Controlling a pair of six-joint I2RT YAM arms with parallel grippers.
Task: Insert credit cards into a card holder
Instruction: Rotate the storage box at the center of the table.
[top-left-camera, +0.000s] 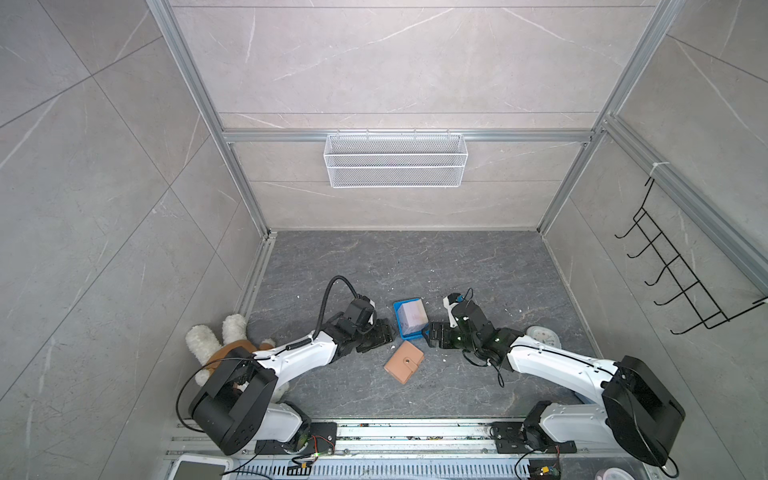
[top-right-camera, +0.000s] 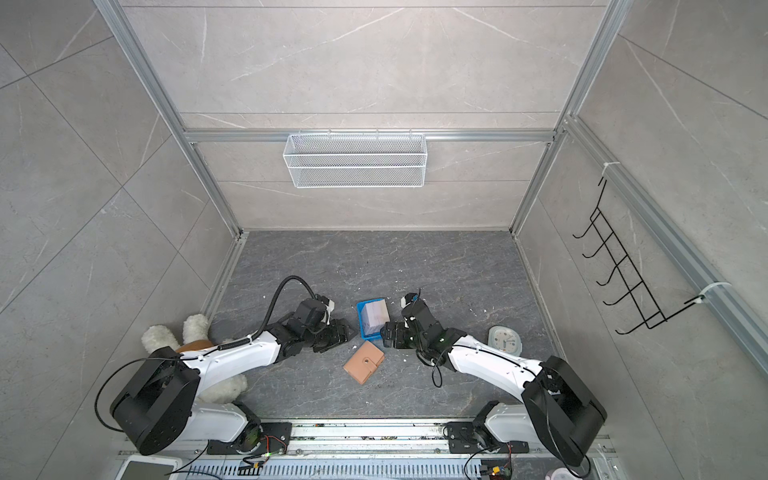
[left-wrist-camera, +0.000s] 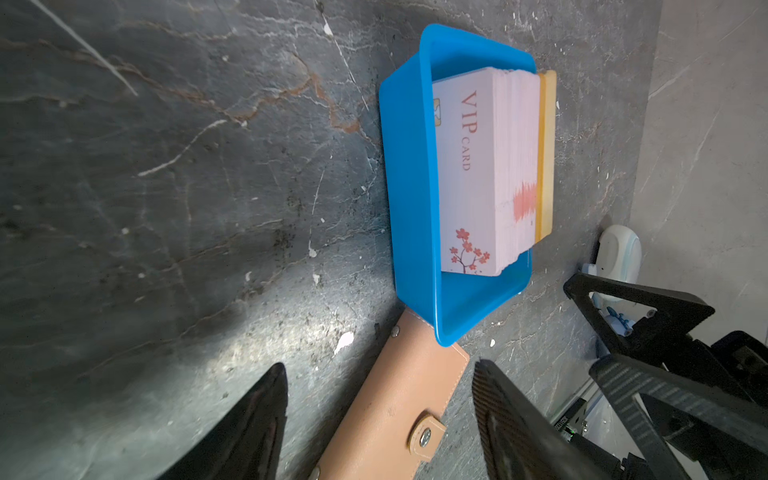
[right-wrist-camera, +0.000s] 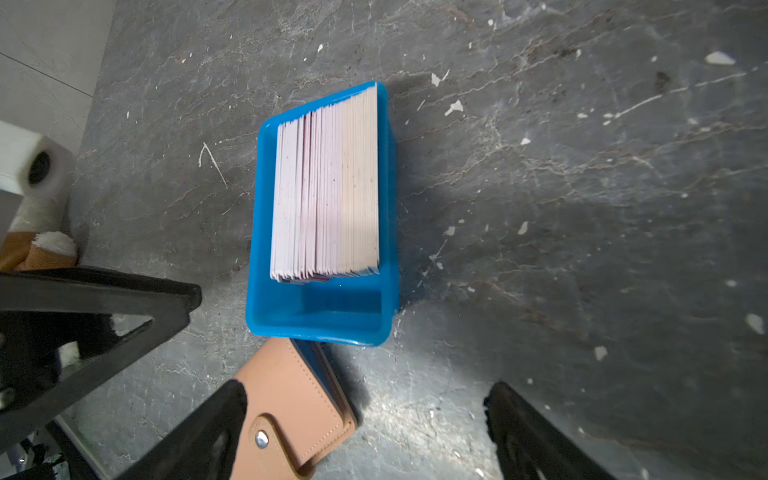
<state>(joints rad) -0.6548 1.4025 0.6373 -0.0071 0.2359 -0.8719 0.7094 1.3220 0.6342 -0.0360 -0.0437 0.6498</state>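
Credit cards (left-wrist-camera: 469, 174) are a thick stack standing on edge in the blue tray (left-wrist-camera: 409, 199), pale pink-white with a yellowish batch at one end. The front card reads "VIP CARD" in red, with a red blossom branch in one corner and a gold chip at the edge. The card holder (top-left-camera: 404, 362) is tan, folded shut with its snap tab fastened, and bluish sleeve edges show along its side in the right wrist view (right-wrist-camera: 291, 407). It lies flat on the tabletop (top-left-camera: 457, 266) just in front of the tray, one corner at the tray's near corner; we cannot tell whether they touch. The left tool (left-wrist-camera: 380, 374) has its jaws spread at the tray's left side, pinching nothing. The right tool (right-wrist-camera: 365, 392) is spread wide at the tray's right side, also holding nothing. In both top views the tools flank the tray, with the holder between them and nearer the bases. A plush toy (top-left-camera: 216, 345) sits far left and a clock (top-right-camera: 504, 340) far right.
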